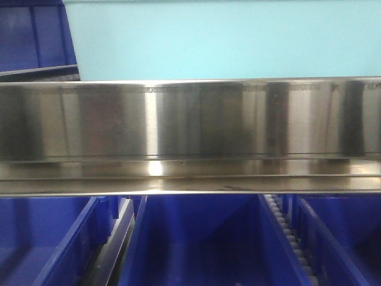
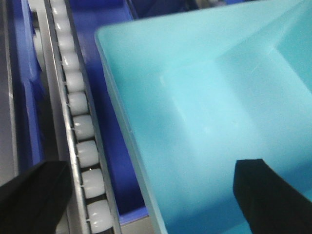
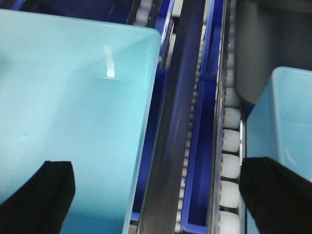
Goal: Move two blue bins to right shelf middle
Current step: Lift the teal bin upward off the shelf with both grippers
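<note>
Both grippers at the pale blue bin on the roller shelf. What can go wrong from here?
1. Right gripper is open, one finger over the second pale blue bin, not the first pale blue bin; closing could drag both.
2. Left gripper's outer finger hangs over the roller track; it may snag.
3. The steel shelf rail sits just below the bin; a low carry could catch it.

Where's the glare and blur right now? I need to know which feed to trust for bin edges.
Front view: bright vertical glare bands on the steel shelf edge, pale blue bin above evenly lit. Left wrist view: soft throughout, bin rim smeared. Right wrist view: sharpest edges, one small glint on the bin wall.
</note>
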`<action>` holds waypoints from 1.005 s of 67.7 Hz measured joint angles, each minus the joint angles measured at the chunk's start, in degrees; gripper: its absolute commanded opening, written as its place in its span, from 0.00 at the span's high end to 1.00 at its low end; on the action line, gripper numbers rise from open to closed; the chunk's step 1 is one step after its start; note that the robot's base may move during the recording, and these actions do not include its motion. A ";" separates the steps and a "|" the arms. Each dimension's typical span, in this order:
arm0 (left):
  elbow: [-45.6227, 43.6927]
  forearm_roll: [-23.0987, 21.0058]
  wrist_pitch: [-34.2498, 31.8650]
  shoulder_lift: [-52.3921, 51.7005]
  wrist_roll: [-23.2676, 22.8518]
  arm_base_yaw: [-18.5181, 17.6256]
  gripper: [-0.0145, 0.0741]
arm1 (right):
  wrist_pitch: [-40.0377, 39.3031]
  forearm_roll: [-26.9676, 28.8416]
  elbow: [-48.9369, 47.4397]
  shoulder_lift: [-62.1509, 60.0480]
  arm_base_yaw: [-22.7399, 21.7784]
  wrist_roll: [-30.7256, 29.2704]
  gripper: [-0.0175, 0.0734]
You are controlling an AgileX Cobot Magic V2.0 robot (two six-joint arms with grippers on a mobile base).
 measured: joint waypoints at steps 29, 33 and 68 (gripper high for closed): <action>-2.61 -2.11 5.30 12.36 -1.16 0.40 0.19 | 1.69 3.80 -1.93 13.94 0.13 0.00 0.18; -2.61 -2.11 5.39 13.16 -1.24 0.40 0.19 | 1.69 3.80 -1.93 15.38 0.13 0.00 0.18; -2.69 -2.32 5.42 13.97 -1.57 0.40 0.96 | 0.96 4.46 -2.05 18.54 0.24 0.41 0.98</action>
